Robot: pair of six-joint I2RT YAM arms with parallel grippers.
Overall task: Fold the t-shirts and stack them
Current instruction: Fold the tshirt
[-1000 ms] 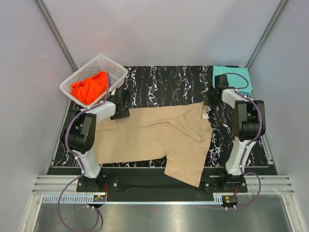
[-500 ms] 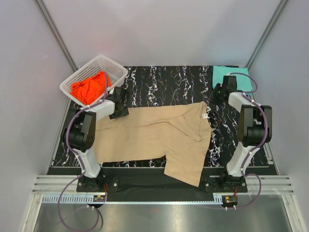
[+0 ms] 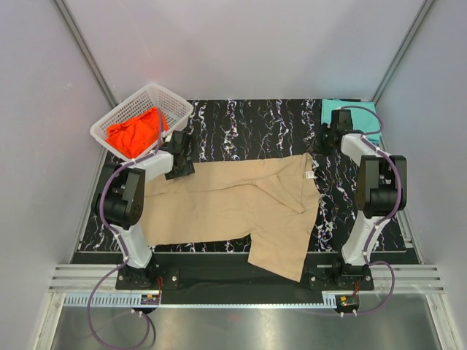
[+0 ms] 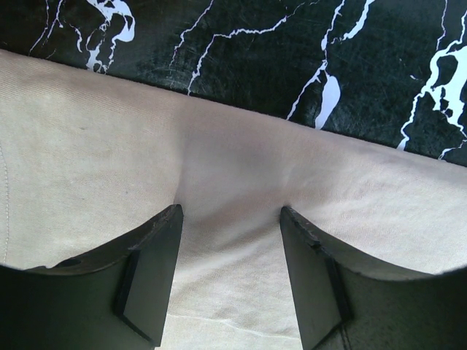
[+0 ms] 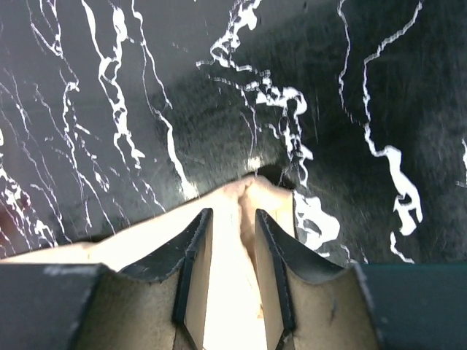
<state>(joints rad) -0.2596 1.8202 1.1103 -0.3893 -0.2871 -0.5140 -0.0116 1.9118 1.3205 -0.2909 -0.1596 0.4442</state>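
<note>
Matt tan cloth t-shirt [image 3: 219, 204], glossy marbled table [image 3: 248, 127], plastic basket [image 3: 177, 115]

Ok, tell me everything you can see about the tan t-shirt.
The tan t-shirt is soft plain cloth, spread partly folded across the black marbled table, one flap reaching past the near edge. A small white label shows near its far right corner. The left fingers press on its far left edge; a peaked corner sits between the right fingers.
</note>
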